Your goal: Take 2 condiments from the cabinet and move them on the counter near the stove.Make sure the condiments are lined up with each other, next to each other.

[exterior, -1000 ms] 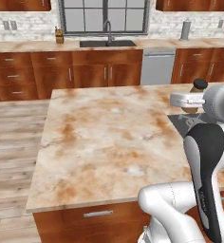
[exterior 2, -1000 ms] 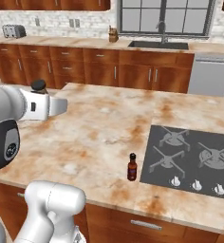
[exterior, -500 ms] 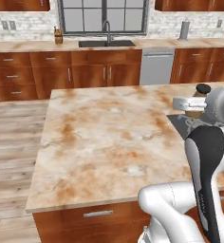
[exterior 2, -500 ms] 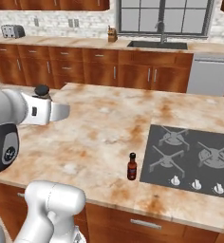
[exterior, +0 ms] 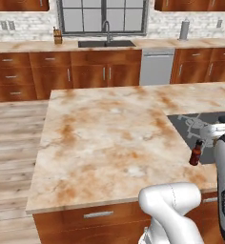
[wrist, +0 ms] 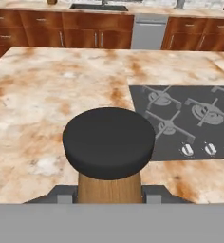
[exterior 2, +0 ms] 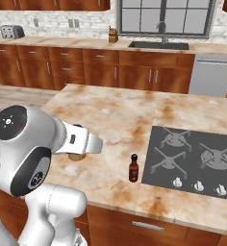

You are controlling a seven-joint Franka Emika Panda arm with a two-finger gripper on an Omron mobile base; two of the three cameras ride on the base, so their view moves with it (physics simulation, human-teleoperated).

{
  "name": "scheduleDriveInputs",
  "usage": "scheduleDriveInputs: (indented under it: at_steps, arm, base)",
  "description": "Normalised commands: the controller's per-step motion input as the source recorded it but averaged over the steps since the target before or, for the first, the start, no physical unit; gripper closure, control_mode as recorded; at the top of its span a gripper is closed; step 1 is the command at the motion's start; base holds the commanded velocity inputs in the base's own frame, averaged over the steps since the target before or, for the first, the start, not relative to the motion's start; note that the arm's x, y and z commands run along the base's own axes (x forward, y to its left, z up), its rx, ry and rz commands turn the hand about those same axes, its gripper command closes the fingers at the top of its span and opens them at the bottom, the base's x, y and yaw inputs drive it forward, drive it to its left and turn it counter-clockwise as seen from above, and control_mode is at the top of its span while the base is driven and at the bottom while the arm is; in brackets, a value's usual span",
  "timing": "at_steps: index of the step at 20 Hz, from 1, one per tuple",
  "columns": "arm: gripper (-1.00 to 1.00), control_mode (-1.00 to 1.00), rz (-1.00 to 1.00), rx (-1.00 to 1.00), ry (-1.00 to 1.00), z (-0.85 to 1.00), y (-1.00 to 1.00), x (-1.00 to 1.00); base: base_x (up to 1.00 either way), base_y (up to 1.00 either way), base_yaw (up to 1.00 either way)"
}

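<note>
Marbled counter (wrist: 47, 95) spreads beyond my fingers (wrist: 154, 193), which are clamped on the upright shaker (wrist: 109, 156); the sauce bottle (exterior 2: 133, 168) stands ahead-right, beside the stove (wrist: 190, 114).

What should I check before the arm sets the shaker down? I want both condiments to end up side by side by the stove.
1. Grip on the shaker: ok. In the hand view the claw is shut on its tan body, a finger on each side.
2. Shaker upright: ok, the dark top faces up, level.
3. Sauce bottle in place: ok, it stands upright on the counter, just left of the stove.
4. Free spot beside the bottle: ok, bare counter lies to its left in the right base view.
5. Shaker over that spot: not ok, in the right base view it hangs well left of the bottle.
6. Height above the counter: cannot tell.
</note>
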Motion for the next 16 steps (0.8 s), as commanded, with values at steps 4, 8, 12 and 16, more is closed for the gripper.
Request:
scheduleDriveInputs:
  at_steps: [4, 8, 12, 16]
  arm:
    - [1.0, -1.0, 0.01, -0.01, 0.13, -0.58, -0.61, 0.0]
    - [1.0, -1.0, 0.0, -0.08, 0.0, -0.29, -0.52, -0.02]
    - [1.0, -1.0, 0.16, 0.0, -0.06, -0.4, -0.32, 0.0]
    - [1.0, -1.0, 0.29, 0.03, -0.23, -0.31, -0.24, 0.0]
  base:
    - [0.0, 0.0, 0.0]
    - [0.0, 0.0, 0.0]
    - [0.0, 0.0, 0.0]
    - [0.0, 0.0, 0.0]
